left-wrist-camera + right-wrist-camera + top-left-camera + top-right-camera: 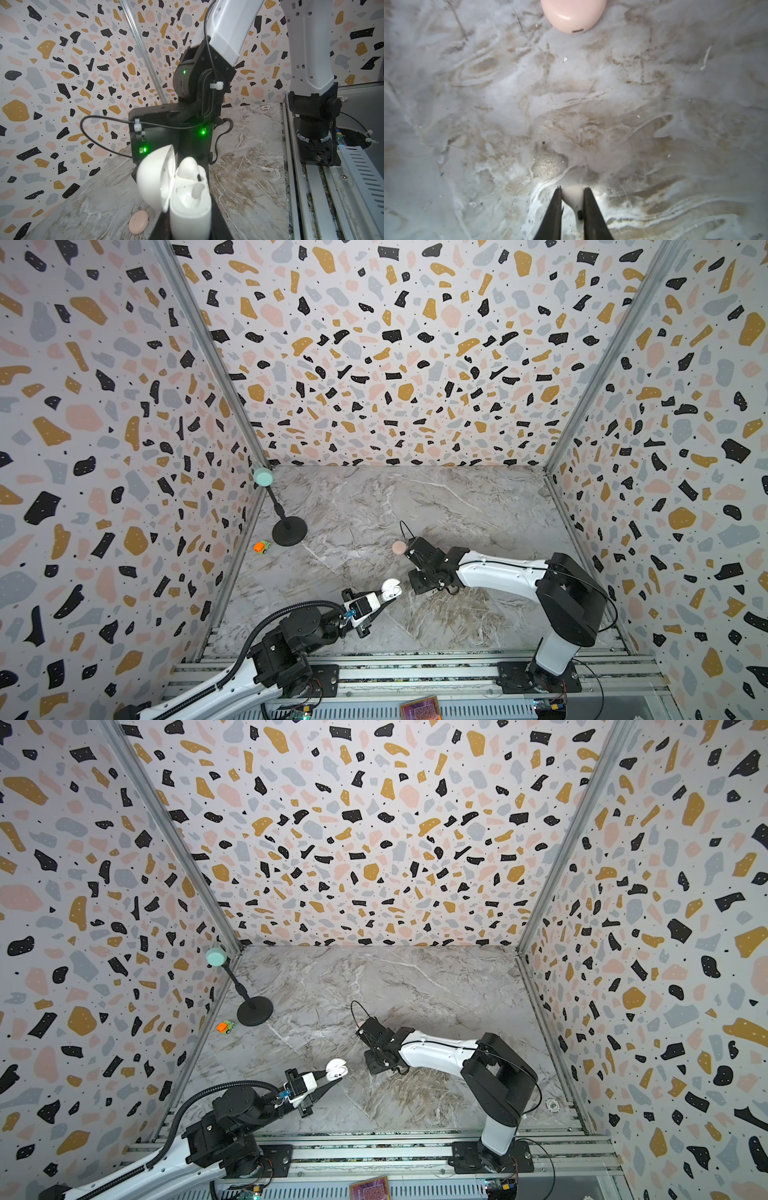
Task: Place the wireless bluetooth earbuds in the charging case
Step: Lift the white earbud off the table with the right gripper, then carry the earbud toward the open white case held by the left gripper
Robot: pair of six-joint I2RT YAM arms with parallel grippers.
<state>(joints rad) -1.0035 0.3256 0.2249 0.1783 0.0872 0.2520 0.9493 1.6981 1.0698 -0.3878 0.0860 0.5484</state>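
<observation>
Inside right pincer (573, 188), clamped: one earbud (571, 197).

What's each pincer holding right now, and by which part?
Left pincer: the open white charging case, clamped by its lower body. Right pincer: a white earbud, pinched across its bulb, just above the stem.

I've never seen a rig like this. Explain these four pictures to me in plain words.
These are robots: a left arm and a right arm, bolted along the edge of a marble-look table. Two pictures look down from overhead; two come from cameras on the wrists. The left gripper is shut on an open white charging case, one earbud seated, the neighbouring slot empty. The right gripper is shut on a second earbud. On the table are a closed pink case, a toy car and a black stand.
</observation>
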